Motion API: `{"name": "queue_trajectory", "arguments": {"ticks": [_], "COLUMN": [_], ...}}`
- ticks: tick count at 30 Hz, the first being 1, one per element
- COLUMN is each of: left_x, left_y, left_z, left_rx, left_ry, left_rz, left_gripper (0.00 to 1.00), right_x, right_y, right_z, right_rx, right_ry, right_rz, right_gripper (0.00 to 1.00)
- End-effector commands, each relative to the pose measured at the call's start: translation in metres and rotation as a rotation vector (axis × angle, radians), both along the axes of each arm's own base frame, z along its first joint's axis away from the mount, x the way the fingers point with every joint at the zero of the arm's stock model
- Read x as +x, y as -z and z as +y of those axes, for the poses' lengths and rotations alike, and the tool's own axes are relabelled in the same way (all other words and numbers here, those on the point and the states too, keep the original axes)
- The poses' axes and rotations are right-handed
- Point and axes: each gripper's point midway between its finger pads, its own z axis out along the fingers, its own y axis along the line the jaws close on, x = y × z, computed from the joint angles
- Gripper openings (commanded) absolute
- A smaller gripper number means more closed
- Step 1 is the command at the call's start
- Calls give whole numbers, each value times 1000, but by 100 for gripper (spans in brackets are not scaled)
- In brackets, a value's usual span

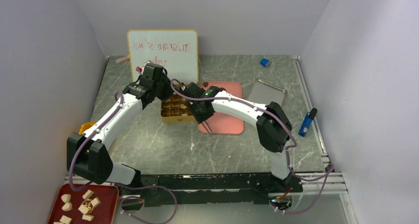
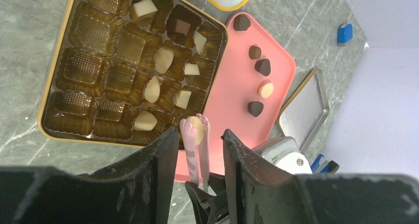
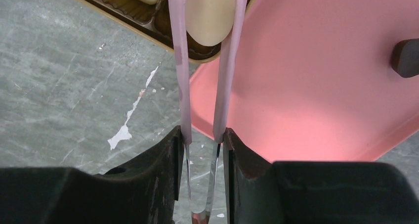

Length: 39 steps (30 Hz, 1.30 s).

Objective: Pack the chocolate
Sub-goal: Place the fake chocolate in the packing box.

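Chocolate piece (image 3: 210, 11) in pink tweezers (image 3: 227, 75), right jaws squeezing them, left jaws spread, whiteboard (image 1: 163, 48) reads "you're amazing"

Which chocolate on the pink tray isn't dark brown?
The round pale tan chocolate on the pink tray, sitting between two dark pieces. The other four on it are all dark brown.

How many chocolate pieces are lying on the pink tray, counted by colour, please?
On the pink tray:
Dark brown pieces: 4
Light tan piece: 1
Total: 5
The pale piece held in the tongs is not counted.
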Motion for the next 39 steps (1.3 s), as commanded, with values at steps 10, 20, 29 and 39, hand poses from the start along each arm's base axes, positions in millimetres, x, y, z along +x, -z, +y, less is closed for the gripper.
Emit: {"name": "queue_trajectory", "arguments": {"ticks": [10, 20, 29, 39], "left_x": [1, 2, 2, 2], "left_y": [-4, -1, -1, -1], "left_z": [-1, -3, -3, -5], "left_rx": [-21, -32, -35, -44], "left_ry": [10, 9, 3, 5], "left_rz": [-21, -11, -11, -8], "left_gripper": [43, 43, 43, 43], "right_x": [-6, -8, -7, -5], "right_y": [-14, -9, -8, -12], "right_z": [12, 7, 5, 2], "right_rx": [32, 13, 4, 3], "right_ry": [-38, -39, -40, -35], "right_rz": [-14, -15, -20, -37], "right_gripper": [24, 34, 42, 42]}}
